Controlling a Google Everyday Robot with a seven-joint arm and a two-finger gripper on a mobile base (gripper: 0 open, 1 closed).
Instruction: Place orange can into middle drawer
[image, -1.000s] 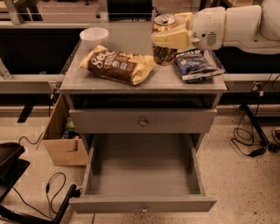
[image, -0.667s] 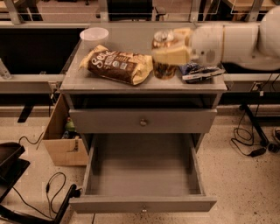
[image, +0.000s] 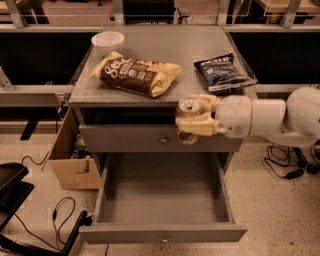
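Camera view, and the small slim orange can with the silver top (image: 188, 106) is off the counter, clamped upright between the cream fingers (image: 200, 128) of the white arm's (image: 260, 117) two-finger gripper (image: 192, 122). It hangs in front of the closed upper grey drawer front (image: 125, 139), just right of its round metal knob (image: 163, 140), above the wide grey middle drawer (image: 160, 200), which stands pulled open. Pickup looks done; lowering and letting go remain. Back on the grey cabinet top (image: 165, 40): brown chip bag (image: 136, 75), dark blue chip bag (image: 222, 74), white bowl (image: 108, 40)
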